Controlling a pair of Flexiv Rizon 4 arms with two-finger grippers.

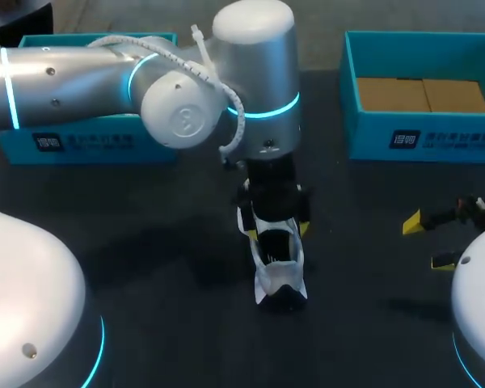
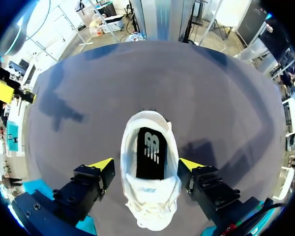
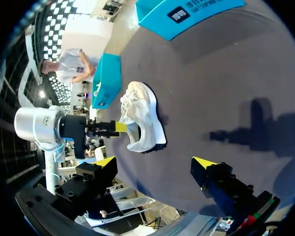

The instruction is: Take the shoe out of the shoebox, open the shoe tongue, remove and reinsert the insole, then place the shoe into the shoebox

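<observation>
Robotics lab: silver robot arm (image 1: 81, 89), dark worktable (image 1: 145, 218), teal shoebox (image 1: 424, 141).

White shoe (image 1: 279, 263) upright mid-table, black insole (image 2: 150, 152) inside; teal shoebox (image 1: 461, 139) far right, open.

Your bench (image 1: 145, 242): dark, matte top. You have three items directly on it.
1. Shoe (image 1: 279, 267): white, at the middle of the bench, standing on its sole, well apart from both boxes.
2. Left box (image 1: 81, 145): teal, far left, its top partly hidden from you.
3. Right box (image 1: 424, 137): teal, far right, open-topped, brown cardboard (image 1: 420, 94) inside.
</observation>
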